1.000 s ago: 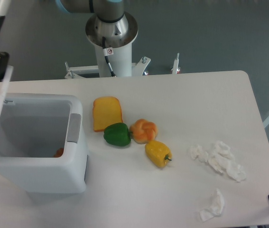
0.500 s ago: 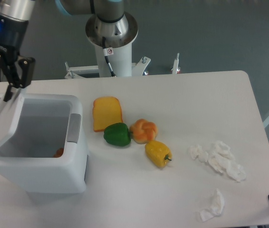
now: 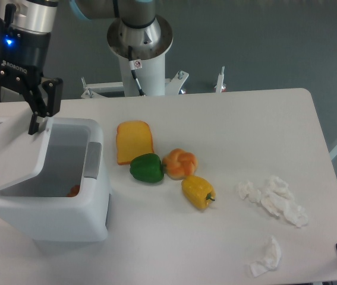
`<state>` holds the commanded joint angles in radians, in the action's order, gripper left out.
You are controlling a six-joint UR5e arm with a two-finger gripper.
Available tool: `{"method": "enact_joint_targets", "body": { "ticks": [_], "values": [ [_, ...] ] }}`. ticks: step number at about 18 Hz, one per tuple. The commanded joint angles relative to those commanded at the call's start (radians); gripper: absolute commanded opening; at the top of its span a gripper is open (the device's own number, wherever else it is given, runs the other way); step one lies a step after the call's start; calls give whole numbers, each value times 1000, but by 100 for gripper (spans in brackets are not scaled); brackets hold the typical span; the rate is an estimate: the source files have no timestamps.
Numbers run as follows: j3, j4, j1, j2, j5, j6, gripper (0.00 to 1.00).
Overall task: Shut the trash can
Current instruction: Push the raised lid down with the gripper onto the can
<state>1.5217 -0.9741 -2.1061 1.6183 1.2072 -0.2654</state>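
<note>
Trash can half shut, lid tilted over the opening; gripper spread apart above the lid's raised edge, pressing down rather than grasping

Single high front view down onto the table.

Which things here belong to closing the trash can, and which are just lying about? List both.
Part of the job:
trash can
lid, tilted partway down over the opening
gripper, at the lid's upper edge

Just lying about:
bread slice
green pepper
bun
yellow pepper
crumpled tissues
</note>
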Motion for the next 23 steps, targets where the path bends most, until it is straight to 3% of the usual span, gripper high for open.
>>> {"method": "enact_joint_targets", "body": {
  "ticks": [23],
  "values": [
    [37, 0, -63, 46, -3, -35, 100]
  ]
}}
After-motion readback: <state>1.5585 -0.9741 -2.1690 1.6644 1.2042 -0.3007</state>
